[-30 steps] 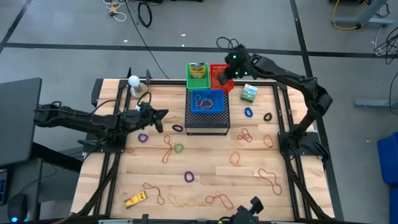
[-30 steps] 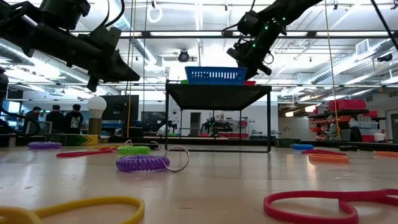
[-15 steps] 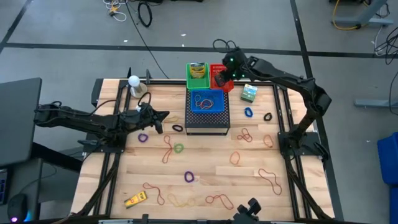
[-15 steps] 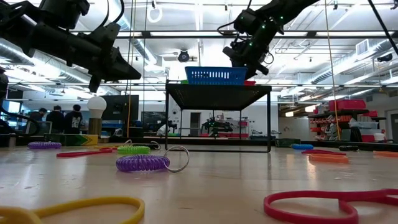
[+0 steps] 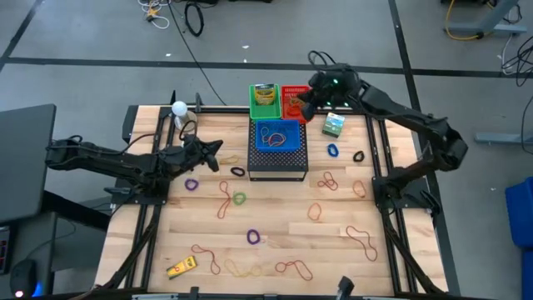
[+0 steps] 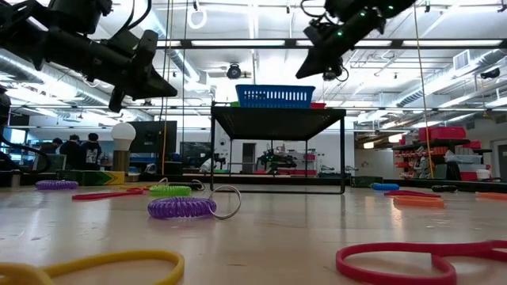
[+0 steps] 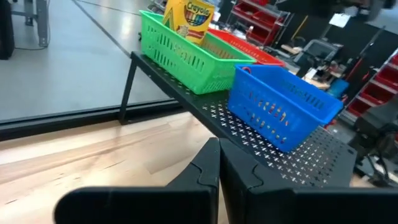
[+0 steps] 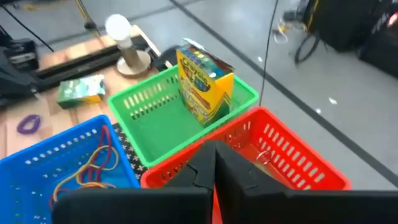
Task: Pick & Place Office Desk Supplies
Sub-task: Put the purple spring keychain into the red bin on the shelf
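High view, my right gripper (image 5: 305, 97): it hangs over the red bin (image 5: 292, 102), closed tight, with nothing in it.
High view, my left gripper (image 5: 214, 151): it is closed and empty, above the table (image 5: 275, 218), left of the black stand (image 5: 278, 161).
High view, bins: a green bin (image 5: 264, 101), the red bin and a blue bin (image 5: 276, 136) sit on the black stand.
High view, supplies: rubber bands (image 5: 330, 180) and small rings lie all over the table. A green box (image 5: 333, 125) lies right of the stand. A yellow thing (image 5: 181, 267) lies near the front left.
Low view: a purple ring (image 6: 181, 207) lies on the table up close. My right gripper (image 6: 306, 70) is high above the red bin.
Left wrist view: my fingers (image 7: 211, 168) are pressed together. The green bin (image 7: 186, 53) holds a crayon box (image 7: 188, 17).
Right wrist view: my fingers (image 8: 208, 165) are together over the red bin (image 8: 292, 165). Rubber bands (image 8: 90, 169) lie in the blue bin (image 8: 50, 163).
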Available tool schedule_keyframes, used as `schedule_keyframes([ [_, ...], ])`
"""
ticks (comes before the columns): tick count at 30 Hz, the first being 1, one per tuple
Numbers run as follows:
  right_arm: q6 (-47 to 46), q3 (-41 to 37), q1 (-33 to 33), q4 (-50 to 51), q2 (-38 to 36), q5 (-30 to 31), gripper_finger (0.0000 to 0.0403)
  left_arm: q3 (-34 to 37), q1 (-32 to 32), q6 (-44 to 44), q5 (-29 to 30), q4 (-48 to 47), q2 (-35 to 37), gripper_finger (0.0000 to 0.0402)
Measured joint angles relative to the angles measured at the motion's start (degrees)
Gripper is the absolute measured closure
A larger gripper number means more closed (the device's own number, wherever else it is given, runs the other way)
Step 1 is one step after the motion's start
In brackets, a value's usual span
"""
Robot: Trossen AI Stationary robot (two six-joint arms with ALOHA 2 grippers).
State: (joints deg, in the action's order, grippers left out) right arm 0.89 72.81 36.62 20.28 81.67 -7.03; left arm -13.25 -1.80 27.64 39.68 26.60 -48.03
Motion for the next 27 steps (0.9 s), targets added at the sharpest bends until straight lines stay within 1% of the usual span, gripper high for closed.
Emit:
schedule_keyframes([
  [2, -0.02, -3.83, -0.02, -2.91, -2.79, -0.25, 0.0388, -1.41, 0.27, -0.03, 0.24, -2.69, 0.0, 0.0396],
  [4, 0.02, -6.6, -0.03, -3.48, -5.73, -0.29, 0.0388, -4.19, 0.56, -0.25, 0.15, -7.79, 0.0, 0.0397],
  [8, 0.71, -11.16, -0.24, -3.18, -11.36, -0.28, 0.0399, -12.35, 1.91, 0.28, -3.12, -23.16, 0.0, 0.0397],
  [13, 1.96, -15.21, -1.18, -3.36, -18.16, 0.57, 0.0391, -22.9, 4.73, 3.61, -7.11, -43.42, -0.02, 0.0397],
  [16, 1.9, -17.32, -2.1, -4.33, -21.17, 3.26, 0.0393, -28.36, 5.96, 9.4, -9.85, -55.45, -0.02, 0.0396],
  [18, 1.96, -18.52, -2.33, -5.09, -22.56, 4.18, 0.0396, -30.99, 7.07, 13.1, -11.88, -61.69, -0.27, 0.0396],
  [20, 1.65, -19.56, -2.39, -5.55, -23.35, 4.5, 0.0398, -32.82, 8.82, 15.59, -13.37, -65.76, -1.43, 0.0396],
  [23, 0.85, -20.45, -2.43, -6.0, -23.95, 4.57, 0.0397, -33.29, 11.86, 20.82, -16.11, -70.78, -3.39, 0.0396],
  [27, -0.45, -20.83, -3.1, -5.19, -24.16, 4.59, 0.0391, -33.36, 14.45, 30.32, -20.3, -75.5, -8.69, 0.039],
])
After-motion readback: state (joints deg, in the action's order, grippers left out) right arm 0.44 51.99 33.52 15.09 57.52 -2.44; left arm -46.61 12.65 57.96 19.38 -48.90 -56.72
